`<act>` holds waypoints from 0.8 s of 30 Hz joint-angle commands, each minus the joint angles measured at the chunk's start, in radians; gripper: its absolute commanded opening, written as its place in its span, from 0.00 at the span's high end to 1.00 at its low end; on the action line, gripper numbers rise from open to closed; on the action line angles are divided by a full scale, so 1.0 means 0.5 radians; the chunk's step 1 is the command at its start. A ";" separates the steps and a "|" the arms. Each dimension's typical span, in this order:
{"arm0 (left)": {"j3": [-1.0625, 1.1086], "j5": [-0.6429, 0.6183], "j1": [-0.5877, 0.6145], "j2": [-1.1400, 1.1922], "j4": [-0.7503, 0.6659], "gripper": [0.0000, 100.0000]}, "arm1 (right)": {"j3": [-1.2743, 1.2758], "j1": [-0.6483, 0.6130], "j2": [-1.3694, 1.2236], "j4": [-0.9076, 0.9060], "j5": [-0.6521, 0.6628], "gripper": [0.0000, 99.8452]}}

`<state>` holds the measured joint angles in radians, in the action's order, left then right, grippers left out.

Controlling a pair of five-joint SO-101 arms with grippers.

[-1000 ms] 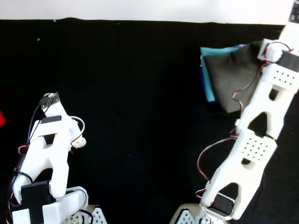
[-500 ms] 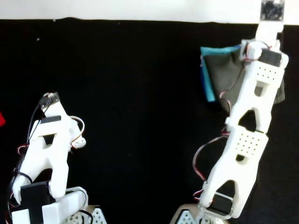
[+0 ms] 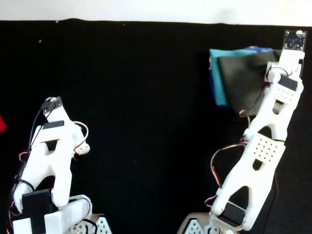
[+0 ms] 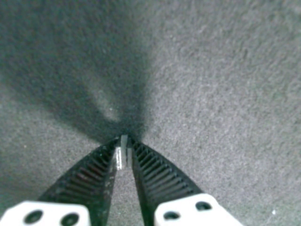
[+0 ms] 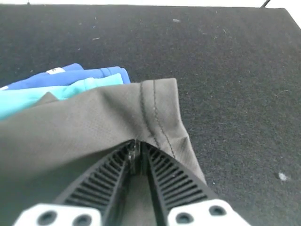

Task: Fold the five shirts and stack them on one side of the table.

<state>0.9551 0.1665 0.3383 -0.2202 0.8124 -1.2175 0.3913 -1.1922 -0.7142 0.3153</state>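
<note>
A dark grey shirt (image 3: 240,78) lies on top of a stack at the far right of the black table, over a teal shirt (image 3: 217,85) and a blue shirt (image 3: 257,48). My right gripper (image 5: 135,151) is shut on the grey shirt (image 5: 84,127) near its stitched hem, at the stack's right side. In the right wrist view the teal shirt (image 5: 51,92) and blue shirt (image 5: 75,75) peek out beneath the grey one. My left gripper (image 4: 123,151) is shut with nothing in it, tips just above the bare cloth at the near left.
The left arm (image 3: 48,156) is folded back at the near left. A bit of red fabric (image 3: 1,124) shows at the table's left edge. The black table cloth (image 3: 146,97) runs to a white strip along the far edge.
The right arm swung left, then back right and down onto the stack, and its gripper shut. The grey shirt's bulging corner has been drawn flatter over the stack. The left arm has kept still.
</note>
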 commanded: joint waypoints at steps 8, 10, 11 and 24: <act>0.011 0.009 0.020 -0.011 -0.040 0.99 | -0.640 -0.038 0.410 -0.763 -0.571 0.84; 0.011 0.009 0.020 -0.011 -0.040 0.99 | -0.717 -0.044 0.502 -0.941 -0.577 0.83; 0.011 0.009 0.020 -0.011 -0.040 0.99 | -0.750 -0.044 0.548 -1.014 -0.574 0.83; 0.011 0.009 0.020 -0.011 -0.040 0.99 | -0.836 -0.226 1.257 -1.873 -0.571 0.83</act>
<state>0.9551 0.1665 0.3383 -0.2202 0.8124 -1.5965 0.3360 -0.7058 -1.5612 0.0437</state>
